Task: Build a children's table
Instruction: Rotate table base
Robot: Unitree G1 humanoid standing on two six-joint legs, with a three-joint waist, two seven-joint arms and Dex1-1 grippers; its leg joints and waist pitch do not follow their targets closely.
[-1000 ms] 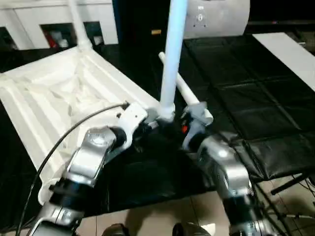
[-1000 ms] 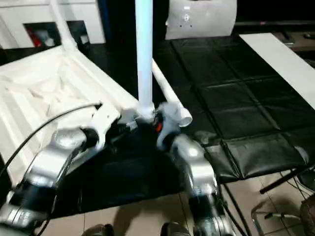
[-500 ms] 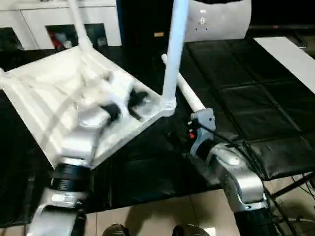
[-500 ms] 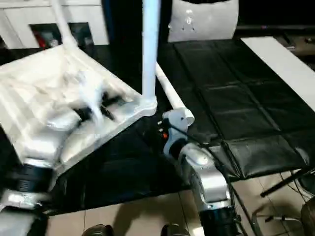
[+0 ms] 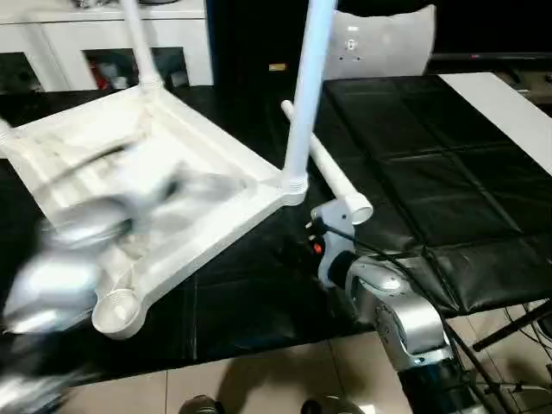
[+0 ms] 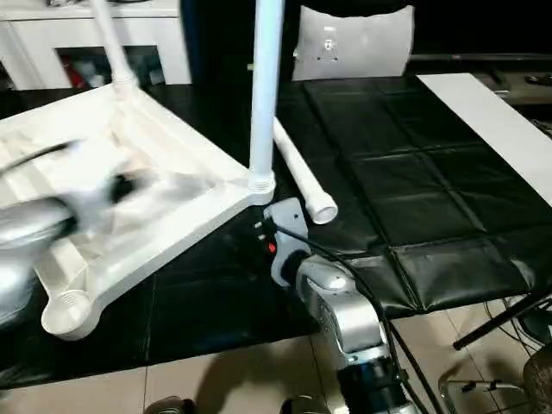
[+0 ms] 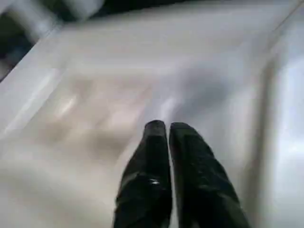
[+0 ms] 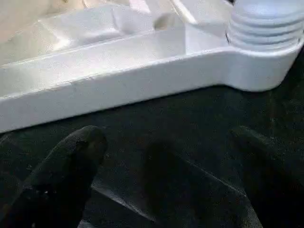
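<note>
The white table top (image 5: pixel 211 142) lies upside down on the black mat, ribbed underside up. One leg (image 5: pixel 302 95) stands in its near right corner socket and a second leg (image 5: pixel 136 39) stands at the far corner. A third leg (image 5: pixel 328 168) lies loose on the mat just right of the top. The near left socket (image 5: pixel 116 310) is empty. My left gripper (image 7: pixel 167 129) is shut and empty over the ribbed underside; its arm (image 5: pixel 60 267) is a blur at the left. My right gripper (image 8: pixel 166 140) stands open, low over the mat, just short of the corner with the standing leg (image 8: pixel 266 28).
A white cabinet (image 5: pixel 172 34) with glass doors stands behind the work. A flat white board (image 5: pixel 509 103) lies on the mat at the far right. A pale chair back (image 5: pixel 379 39) rises at the far middle. The mat's front edge (image 5: pixel 259 332) drops to tiled floor.
My left arm has swung from the near right corner away to the left across the top. My right gripper has drawn back a little from the standing leg's base.
</note>
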